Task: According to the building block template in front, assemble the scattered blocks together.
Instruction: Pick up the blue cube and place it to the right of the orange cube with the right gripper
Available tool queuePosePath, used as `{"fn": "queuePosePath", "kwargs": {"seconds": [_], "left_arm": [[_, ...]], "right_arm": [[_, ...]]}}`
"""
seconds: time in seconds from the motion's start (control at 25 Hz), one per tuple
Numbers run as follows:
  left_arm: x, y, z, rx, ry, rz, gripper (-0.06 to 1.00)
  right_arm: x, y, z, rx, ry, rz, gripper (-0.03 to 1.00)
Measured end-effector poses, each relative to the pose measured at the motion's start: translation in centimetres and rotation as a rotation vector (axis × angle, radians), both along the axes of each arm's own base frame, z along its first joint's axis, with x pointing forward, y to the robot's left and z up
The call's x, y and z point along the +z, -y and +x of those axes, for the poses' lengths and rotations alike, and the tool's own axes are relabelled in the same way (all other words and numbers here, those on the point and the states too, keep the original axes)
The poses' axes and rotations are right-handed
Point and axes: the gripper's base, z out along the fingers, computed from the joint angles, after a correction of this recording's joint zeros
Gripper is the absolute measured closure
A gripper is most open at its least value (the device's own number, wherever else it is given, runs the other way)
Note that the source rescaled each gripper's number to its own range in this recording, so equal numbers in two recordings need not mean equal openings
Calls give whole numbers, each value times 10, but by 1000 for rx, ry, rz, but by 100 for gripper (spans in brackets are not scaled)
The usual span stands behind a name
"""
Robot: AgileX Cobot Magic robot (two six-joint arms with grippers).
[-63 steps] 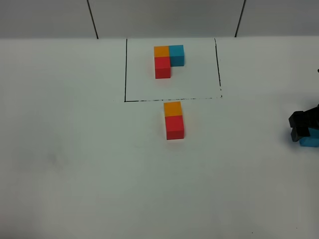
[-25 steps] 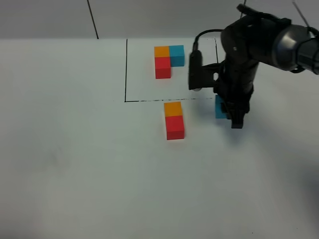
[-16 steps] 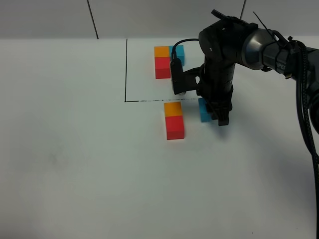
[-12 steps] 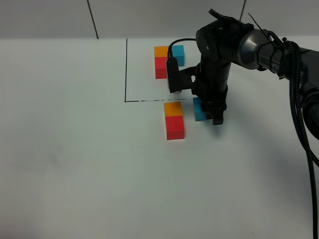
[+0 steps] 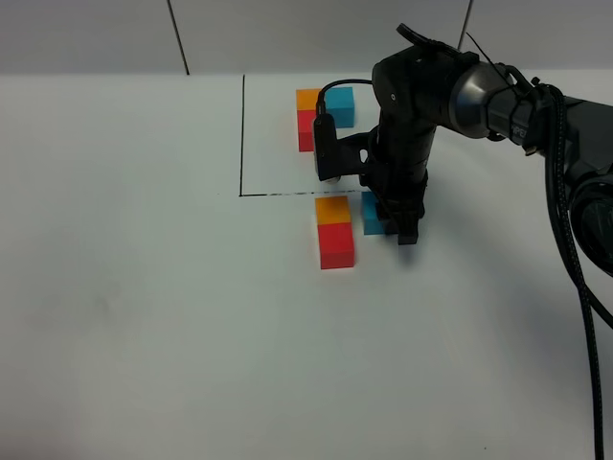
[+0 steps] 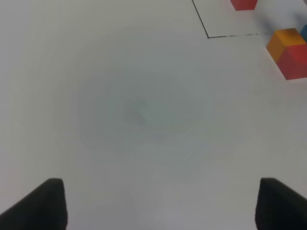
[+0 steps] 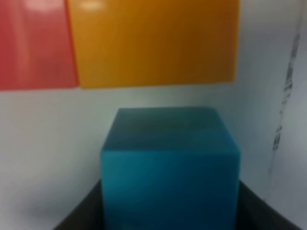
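The building block template (image 5: 326,103) lies inside a black outline (image 5: 241,134) at the back: orange, cyan-blue and red cubes joined in an L, partly behind my right arm. In front of the outline, a loose orange block (image 5: 332,210) touches a loose red block (image 5: 336,245). My right gripper (image 5: 388,222) is shut on the cyan-blue block (image 5: 371,215), just right of the orange one with a small gap. In the right wrist view the cyan-blue block (image 7: 170,158) fills the space between the jaws, facing the orange block (image 7: 153,43). My left gripper (image 6: 163,206) is open over bare table.
The white table (image 5: 144,316) stretches to the left and front of the blocks. My right arm's black cables (image 5: 565,230) hang along the right side. The left wrist view catches the orange block (image 6: 286,38), red block (image 6: 295,63) and an outline corner (image 6: 208,36).
My right gripper has carried the cyan-blue block leftward, from the far right of the table to just beside the loose orange block. The left gripper has not moved.
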Motion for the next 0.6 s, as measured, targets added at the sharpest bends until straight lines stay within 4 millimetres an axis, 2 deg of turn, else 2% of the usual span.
{"fn": "queuePosePath", "kwargs": {"seconds": [0.4, 0.6], "left_arm": [[0, 0, 0, 0, 0, 0, 11], [0, 0, 0, 0, 0, 0, 11]], "right_arm": [[-5, -2, 1, -5, -12, 9, 95], [-7, -12, -2, 17, -1, 15, 95]]}}
